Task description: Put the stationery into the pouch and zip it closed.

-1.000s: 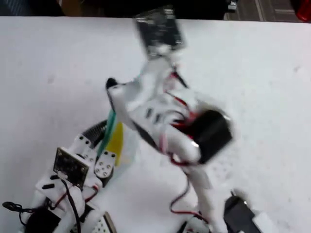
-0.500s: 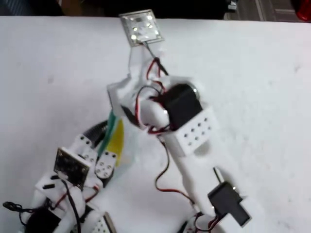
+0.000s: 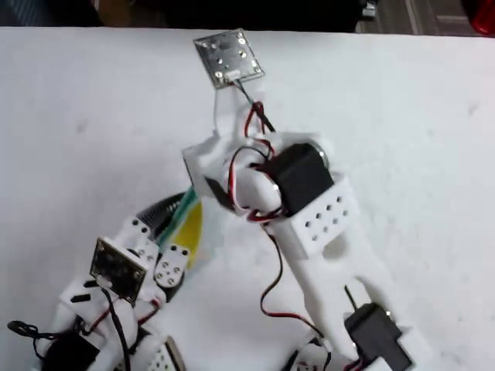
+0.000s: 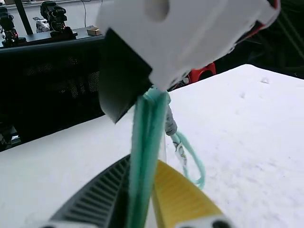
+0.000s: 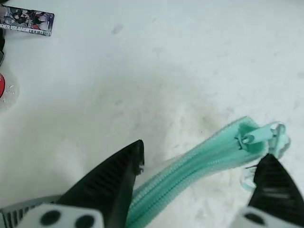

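Note:
A teal pouch (image 5: 183,171) stands on its edge on the white table, zipper side toward the right wrist camera. My right gripper (image 5: 202,159) is open, and its black fingers (image 5: 118,173) straddle the zipper end. The zipper pull (image 5: 251,136) with its teal loop lies close to one fingertip. My left gripper (image 4: 142,164) is shut on the pouch (image 4: 148,128), pinching it between a ridged black finger (image 4: 97,194) and a yellow finger (image 4: 178,197). From above, the pouch (image 3: 184,207) shows as a thin green strip between the two arms, mostly hidden under the right arm (image 3: 309,216).
The white table (image 3: 418,116) has open room to the left and right of the arms. A printed card (image 5: 26,21) and a small red-and-clear item (image 5: 4,88) lie farther off. The table's far edge (image 3: 116,28) borders a dark area.
The right arm swung and turned its wrist over the pouch, then settled slightly nearer and to the right. The left arm kept its hold and shifted a little.

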`<action>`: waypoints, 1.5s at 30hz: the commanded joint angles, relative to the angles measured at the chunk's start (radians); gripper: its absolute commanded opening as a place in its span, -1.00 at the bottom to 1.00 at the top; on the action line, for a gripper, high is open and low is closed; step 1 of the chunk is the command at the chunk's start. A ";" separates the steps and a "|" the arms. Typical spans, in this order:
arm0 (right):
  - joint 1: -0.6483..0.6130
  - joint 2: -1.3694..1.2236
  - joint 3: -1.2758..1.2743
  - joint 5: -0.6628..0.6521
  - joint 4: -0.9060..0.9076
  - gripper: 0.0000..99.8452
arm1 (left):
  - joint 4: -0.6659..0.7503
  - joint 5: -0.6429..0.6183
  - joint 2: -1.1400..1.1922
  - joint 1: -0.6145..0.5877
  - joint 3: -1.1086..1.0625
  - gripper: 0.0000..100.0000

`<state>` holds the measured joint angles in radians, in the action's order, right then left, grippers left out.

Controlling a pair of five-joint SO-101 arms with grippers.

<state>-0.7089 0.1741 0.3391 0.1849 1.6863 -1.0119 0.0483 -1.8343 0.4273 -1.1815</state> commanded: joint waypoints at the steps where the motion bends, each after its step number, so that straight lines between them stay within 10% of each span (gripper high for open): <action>1: -0.013 -0.002 -0.077 -0.031 0.038 -0.30 | 0.020 0.012 0.005 -0.004 -0.012 -0.96; 22: 0.005 -0.209 0.025 -0.141 0.033 -0.98 | 0.020 0.012 0.005 0.005 0.011 -0.95; 31: 0.027 -0.217 0.333 -0.149 -0.035 -0.97 | -0.235 0.011 0.005 -0.007 0.244 -0.48; 45: 0.242 -0.206 0.264 -0.233 -0.199 -0.97 | -0.213 0.003 0.005 -0.346 0.350 -0.48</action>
<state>-0.5493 -0.0637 0.6122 -0.0361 1.5067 -1.2390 0.0499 -1.8328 0.1389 -0.8715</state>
